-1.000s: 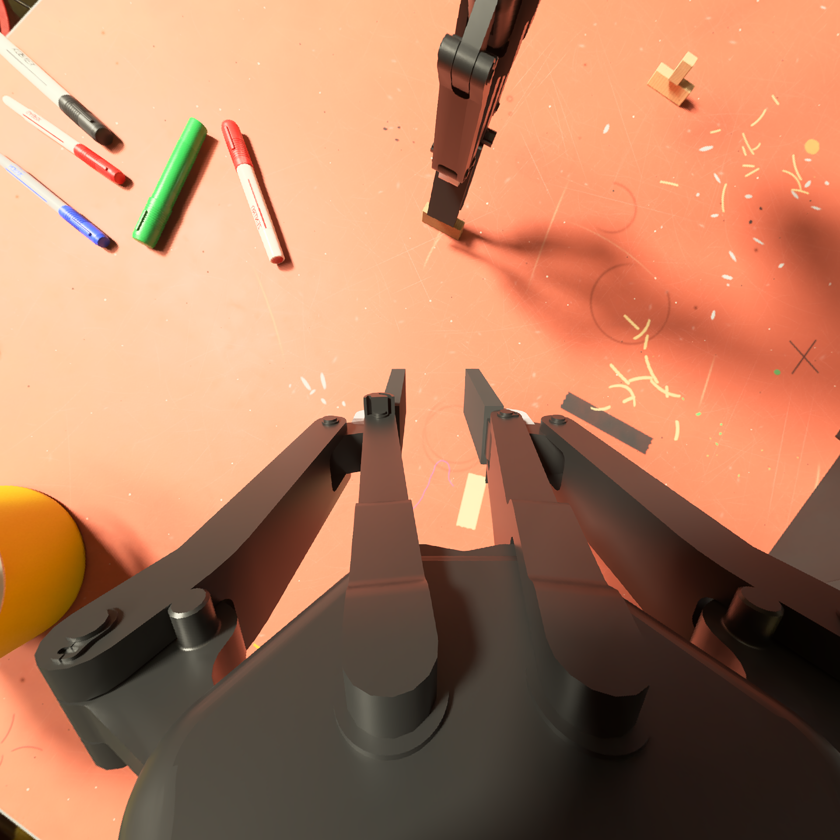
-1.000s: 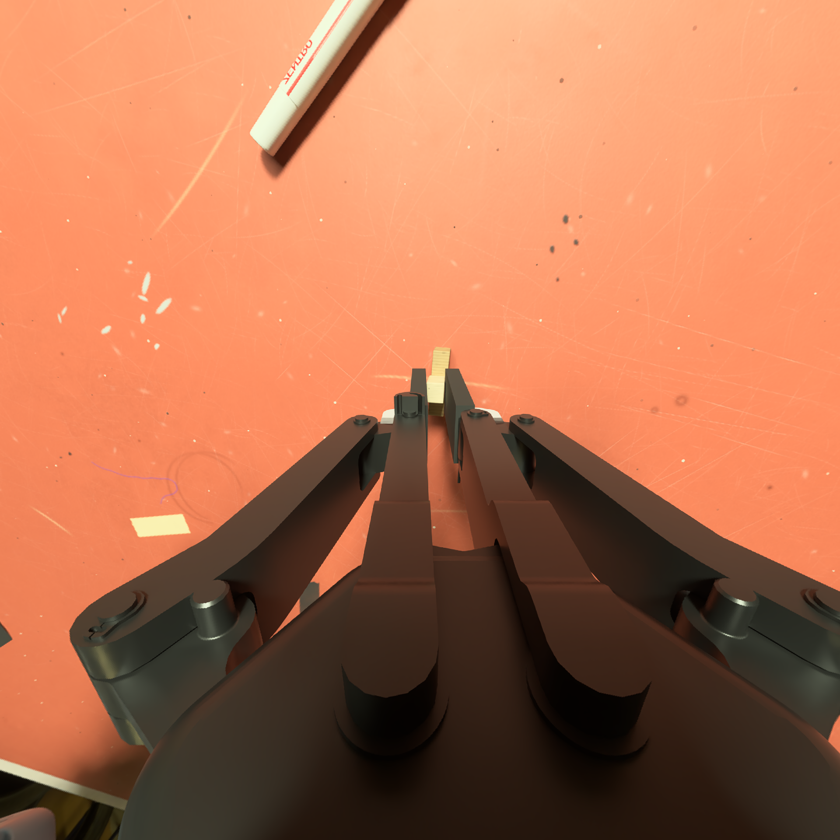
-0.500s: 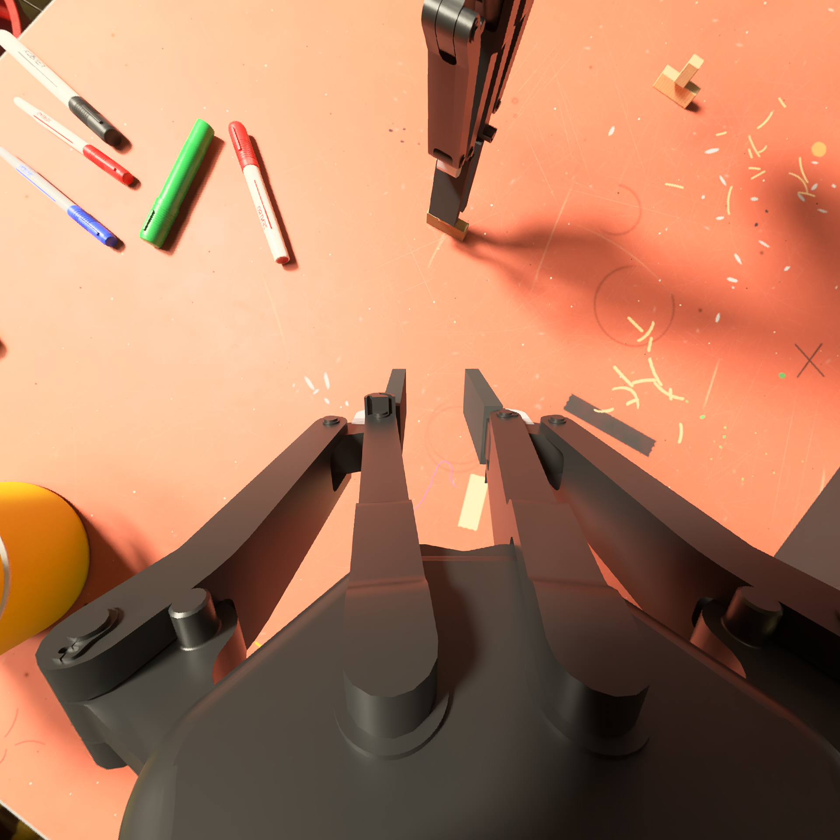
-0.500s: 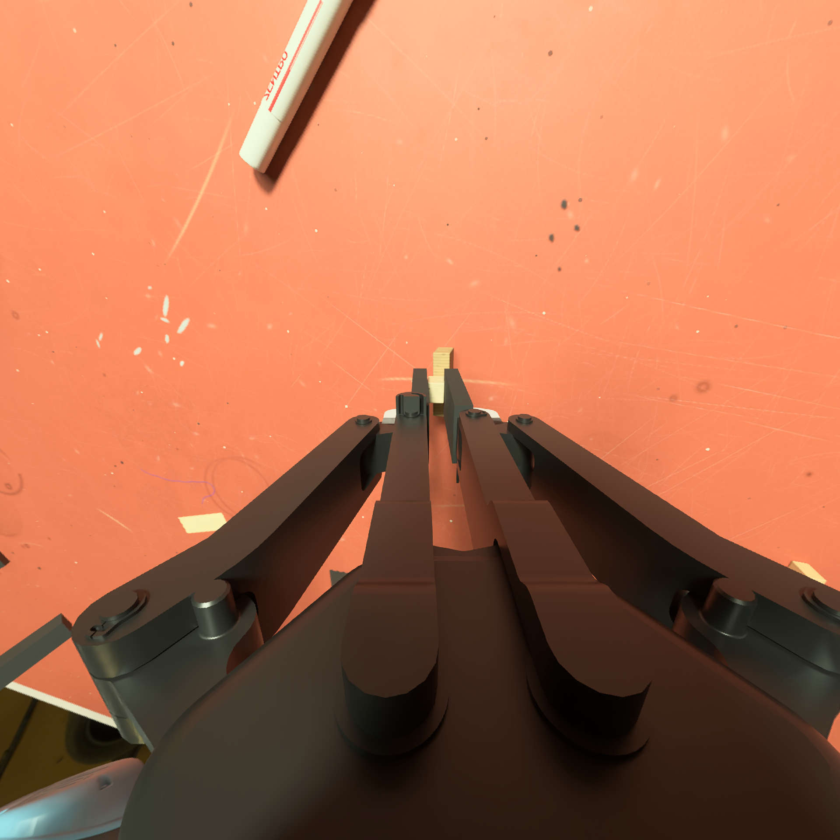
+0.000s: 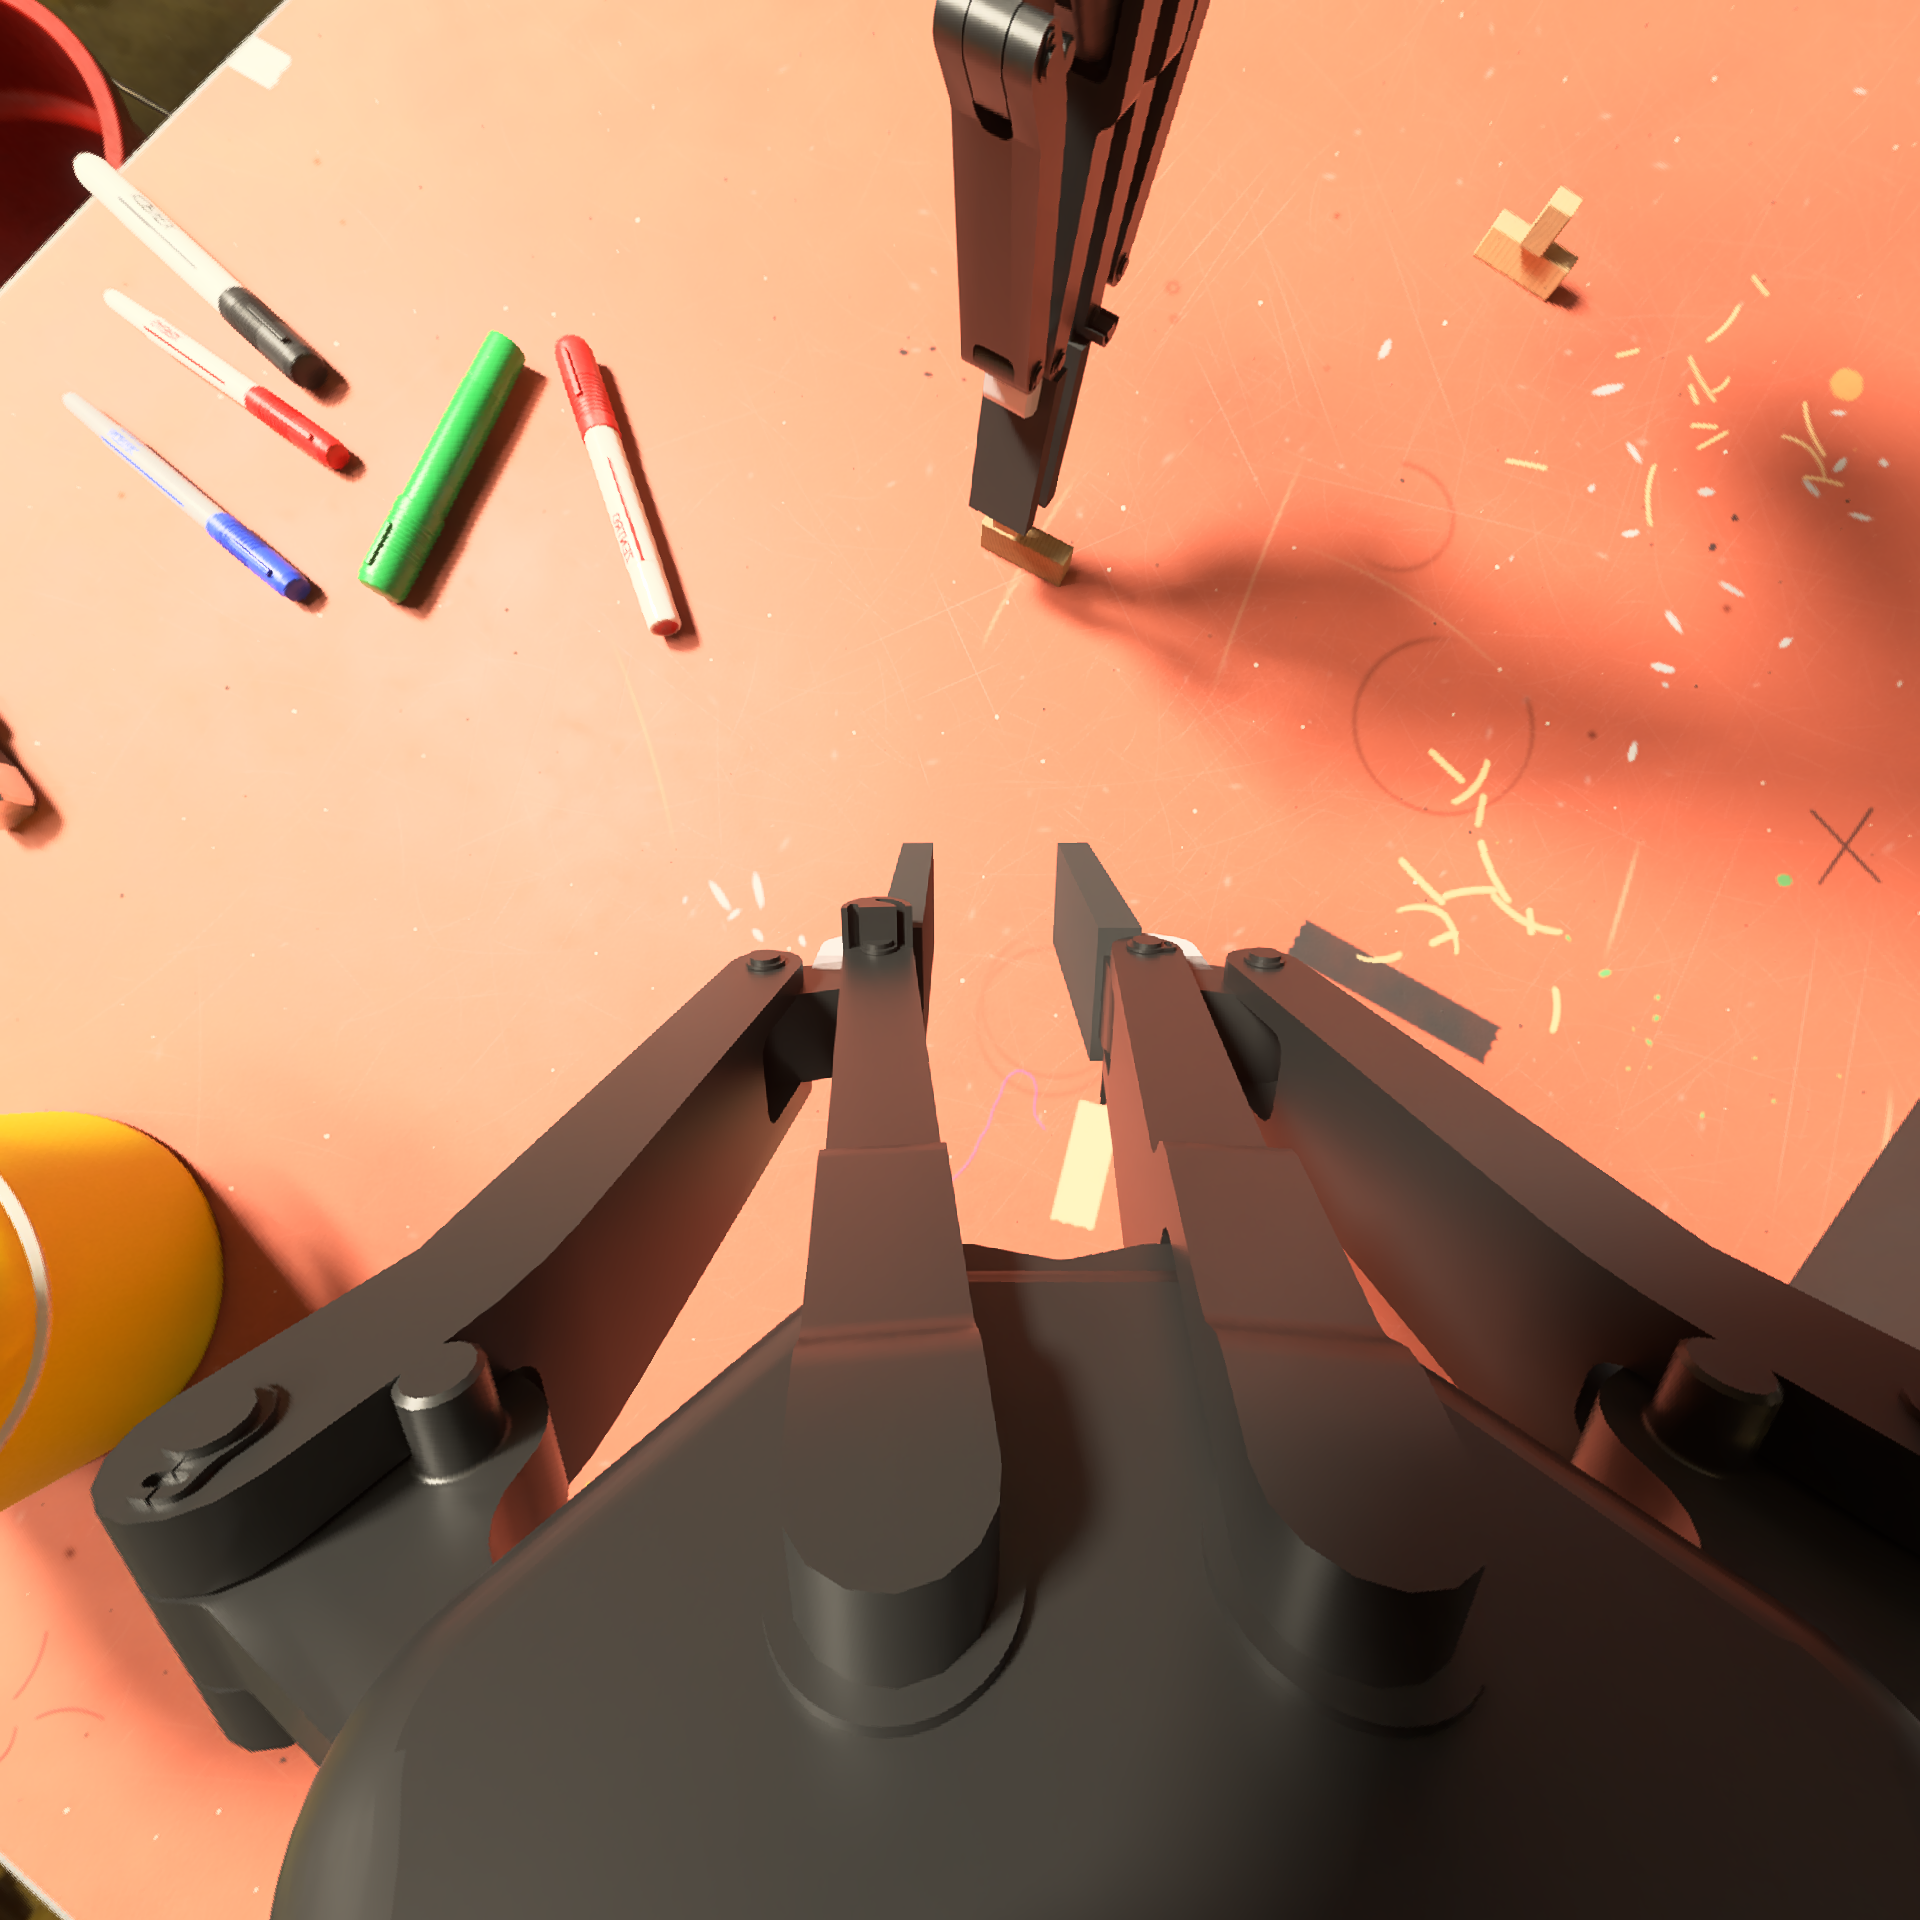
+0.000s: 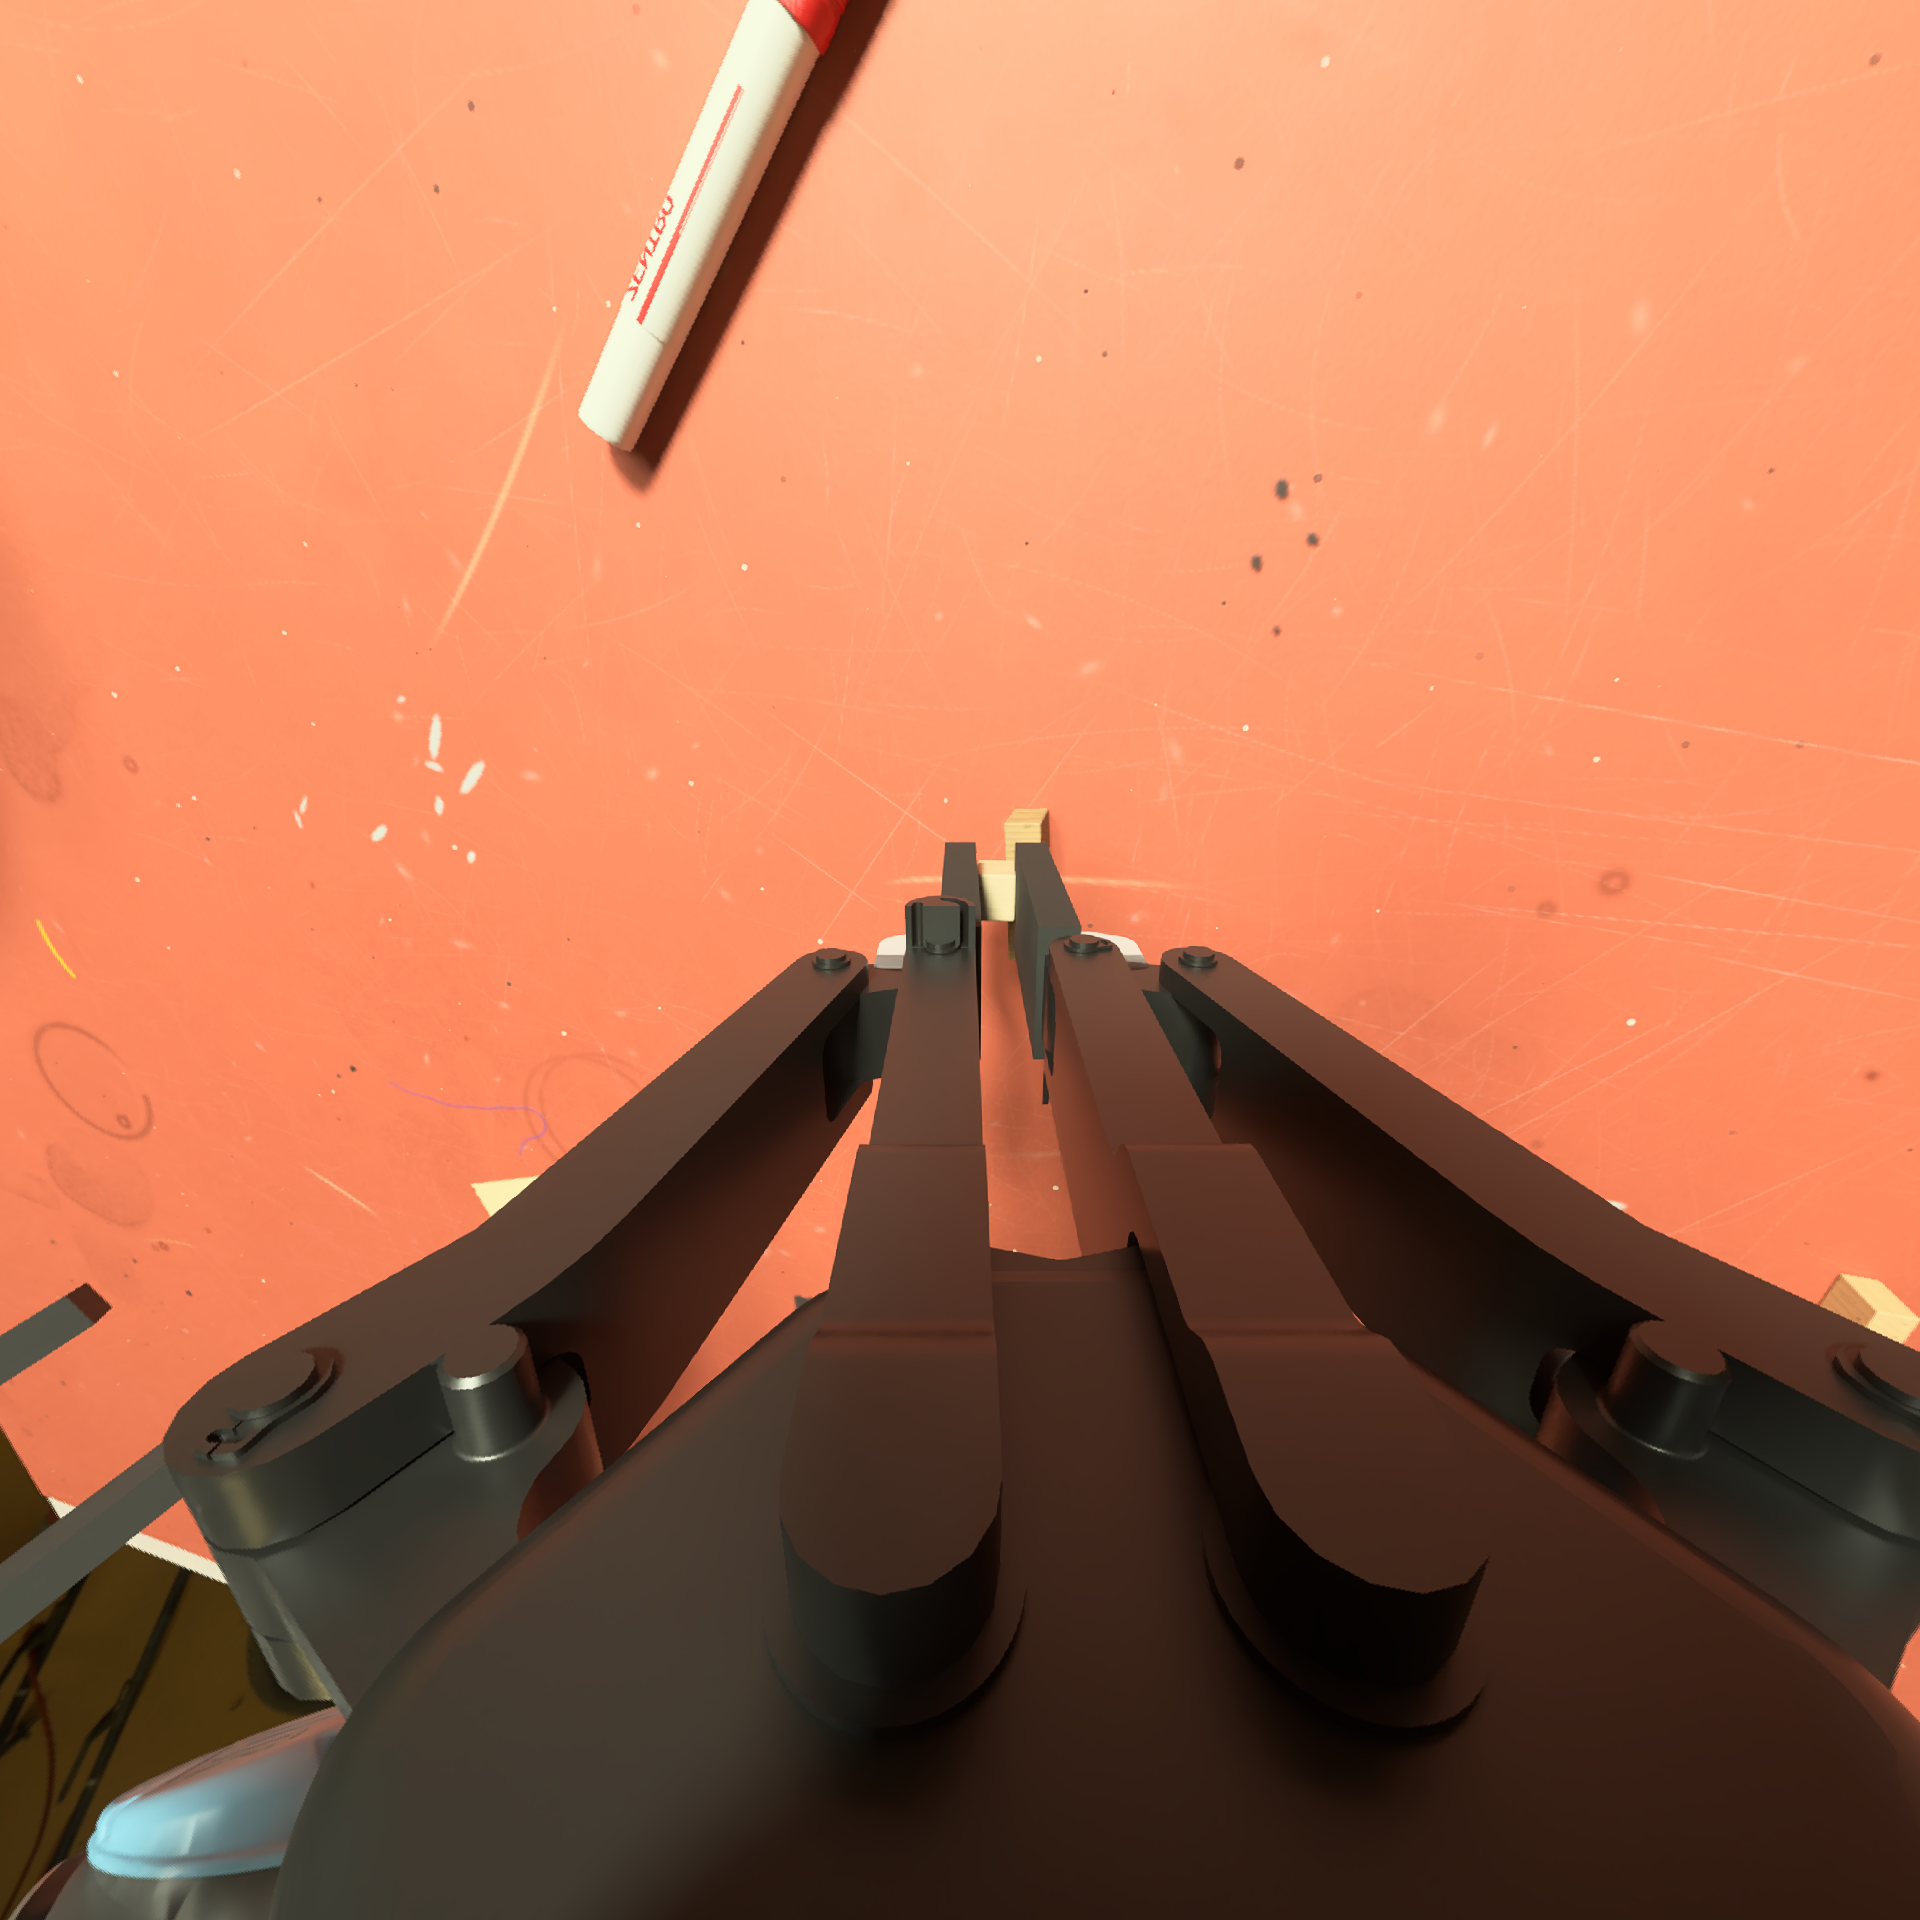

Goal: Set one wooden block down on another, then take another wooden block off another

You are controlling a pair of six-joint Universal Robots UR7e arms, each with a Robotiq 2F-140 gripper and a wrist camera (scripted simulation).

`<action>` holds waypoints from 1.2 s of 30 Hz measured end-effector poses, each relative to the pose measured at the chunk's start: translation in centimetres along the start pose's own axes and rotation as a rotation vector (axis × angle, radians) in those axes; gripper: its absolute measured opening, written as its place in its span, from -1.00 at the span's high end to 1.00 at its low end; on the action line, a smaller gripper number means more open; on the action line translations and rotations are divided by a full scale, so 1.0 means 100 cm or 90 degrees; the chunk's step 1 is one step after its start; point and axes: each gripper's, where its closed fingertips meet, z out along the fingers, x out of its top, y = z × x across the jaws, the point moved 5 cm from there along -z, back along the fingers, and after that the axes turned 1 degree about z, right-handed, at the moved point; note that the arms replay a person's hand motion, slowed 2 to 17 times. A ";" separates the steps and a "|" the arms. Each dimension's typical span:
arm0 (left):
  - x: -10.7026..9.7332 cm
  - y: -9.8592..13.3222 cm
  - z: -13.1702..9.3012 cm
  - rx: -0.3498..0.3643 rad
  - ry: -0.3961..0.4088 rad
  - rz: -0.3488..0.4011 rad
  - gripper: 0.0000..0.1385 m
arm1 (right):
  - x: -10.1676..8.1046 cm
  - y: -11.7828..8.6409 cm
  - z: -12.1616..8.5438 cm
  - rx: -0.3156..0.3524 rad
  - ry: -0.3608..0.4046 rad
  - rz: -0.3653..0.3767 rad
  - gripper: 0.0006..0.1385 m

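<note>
My right gripper (image 6: pixel 995 871) is shut on a small wooden block (image 6: pixel 1027 828). In the left wrist view this gripper (image 5: pixel 1013 509) hangs straight down over the table's far middle, with another block (image 5: pixel 1023 548) just below its tips, lying on the orange table top. Two more wooden blocks (image 5: pixel 1527 244) stand stacked crosswise at the far right. My left gripper (image 5: pixel 994 894) is open and empty above the near middle of the table. A corner of another wooden block (image 6: pixel 1870 1304) shows at the right edge of the right wrist view.
Several markers lie at the far left, among them a green one (image 5: pixel 442 468) and a red-capped white one (image 5: pixel 618 488) (image 6: pixel 707 229). A yellow round object (image 5: pixel 94 1299) is at the near left and a red bucket (image 5: pixel 42 125) is past the far-left table edge. A grey tape strip (image 5: pixel 1392 987) lies flat on the table.
The right wrist view has widened step by step, so my right gripper has risen slightly with the block still in it. The left wrist view has shifted a little; its gripper stays open.
</note>
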 end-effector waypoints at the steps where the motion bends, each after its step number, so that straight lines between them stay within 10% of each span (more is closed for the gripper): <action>1: 0.000 0.000 -0.001 0.001 0.003 0.000 0.55 | 0.000 0.000 -0.001 -0.003 0.000 0.000 0.86; 20: 0.014 0.001 -0.028 0.019 0.123 -0.001 0.52 | 0.006 -0.002 -0.036 -0.032 0.012 0.003 0.86; 36: 0.034 0.004 -0.078 0.043 0.357 -0.010 0.33 | 0.001 -0.001 -0.092 -0.052 0.034 -0.014 0.86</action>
